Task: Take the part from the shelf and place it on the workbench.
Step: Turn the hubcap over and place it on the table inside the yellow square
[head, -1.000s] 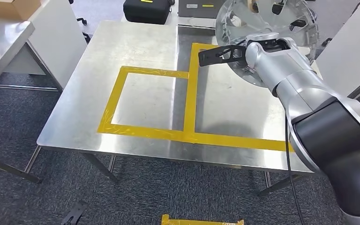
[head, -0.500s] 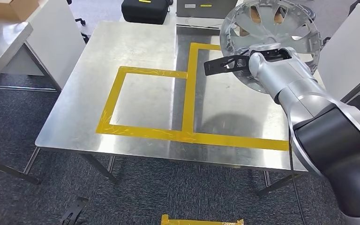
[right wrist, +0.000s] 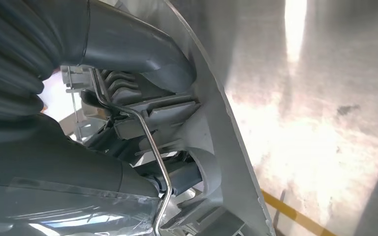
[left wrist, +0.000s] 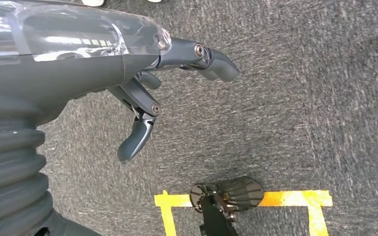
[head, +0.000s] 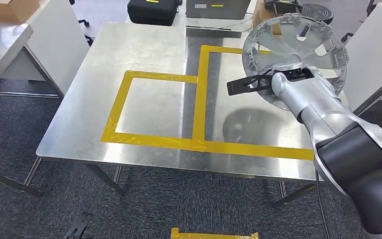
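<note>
One silver wheel cover, the task's part: round, spoked, somewhat tilted, held above the far right portion of the workbench, over the right-hand taped field; lower rim hidden behind the arm, contact with the benchtop not determinable. Inner ribbed face and wire retaining ring seen close up in the right wrist view.

Right hand: clasped on the wheel cover at its rim, thick grey thumb laid over the edge, darker fingers tucked behind the inner ribs. Black bracket at the wrist projecting toward the workbench centre.

Left hand: hanging low over grey carpet, well apart from the workbench; fingers spread and slightly curled, grasping nothing.

Workbench: bare steel top, marked with yellow tape as a smaller square on the left and a larger field on the right, sharing one long strip along the near side. Dark round shadow on the steel inside the larger field, beneath the wheel cover.

Beyond the workbench's far edge: black case, grey box. Left of the workbench: second steel table bearing a cardboard box.
</note>
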Tool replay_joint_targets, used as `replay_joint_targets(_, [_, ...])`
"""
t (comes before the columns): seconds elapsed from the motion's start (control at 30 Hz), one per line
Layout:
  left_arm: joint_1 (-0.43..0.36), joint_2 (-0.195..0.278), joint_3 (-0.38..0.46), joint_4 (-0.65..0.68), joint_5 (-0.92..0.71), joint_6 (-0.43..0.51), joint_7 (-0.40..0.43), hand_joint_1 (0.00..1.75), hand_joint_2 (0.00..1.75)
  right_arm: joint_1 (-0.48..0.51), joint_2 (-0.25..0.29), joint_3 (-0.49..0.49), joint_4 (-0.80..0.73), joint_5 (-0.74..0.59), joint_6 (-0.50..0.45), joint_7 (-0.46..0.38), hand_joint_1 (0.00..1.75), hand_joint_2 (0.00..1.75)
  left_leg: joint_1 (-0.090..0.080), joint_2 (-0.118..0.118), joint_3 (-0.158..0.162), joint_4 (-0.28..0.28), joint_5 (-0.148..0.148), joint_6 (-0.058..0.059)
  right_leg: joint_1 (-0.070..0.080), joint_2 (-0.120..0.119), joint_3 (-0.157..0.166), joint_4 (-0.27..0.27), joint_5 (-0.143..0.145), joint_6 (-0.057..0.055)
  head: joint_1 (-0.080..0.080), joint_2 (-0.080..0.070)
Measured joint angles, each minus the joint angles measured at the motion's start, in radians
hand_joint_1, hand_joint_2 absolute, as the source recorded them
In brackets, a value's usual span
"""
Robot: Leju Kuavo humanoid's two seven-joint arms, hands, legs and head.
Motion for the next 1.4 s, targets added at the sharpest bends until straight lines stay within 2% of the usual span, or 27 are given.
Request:
replay_joint_targets(0.5, [-0.001,-0.013,0.018,-0.001,-0.038,-0.018,-0.016,0.0,1.75,0.083,0.004,0.006,-0.017,0.07,0.0,-0.07,1.75,1.75,0.0,0.005,0.002,-0.001,0.0,0.0,0.0,0.004,-0.001,0.0,0.0,0.0,-0.001,0.0])
replay_joint_targets(1.0, [-0.008,-0.019,0.026,-0.001,-0.052,-0.024,-0.039,0.0,1.75,0.099,0.031,0.011,-0.032,0.093,0.009,-0.132,1.75,1.75,0.0,0.007,0.002,-0.001,0.0,0.0,0.0,0.005,-0.001,0.001,0.0,0.0,-0.001,0.0])
replay_joint_targets(1.13, [-0.008,-0.02,0.028,-0.001,-0.055,-0.031,-0.051,0.0,1.75,0.098,0.043,0.011,-0.033,0.096,0.016,-0.147,0.0,1.75,0.0,0.009,0.002,-0.001,0.0,0.0,0.0,0.005,-0.001,0.001,0.0,0.0,-0.001,0.0])
replay_joint_targets(1.4, [-0.008,-0.02,0.038,-0.001,-0.063,-0.04,-0.061,0.0,1.75,0.095,0.056,0.015,-0.039,0.099,0.018,-0.161,0.0,1.75,0.0,0.011,0.003,-0.001,0.0,0.0,0.0,0.005,0.0,0.0,0.0,0.0,-0.001,0.0])
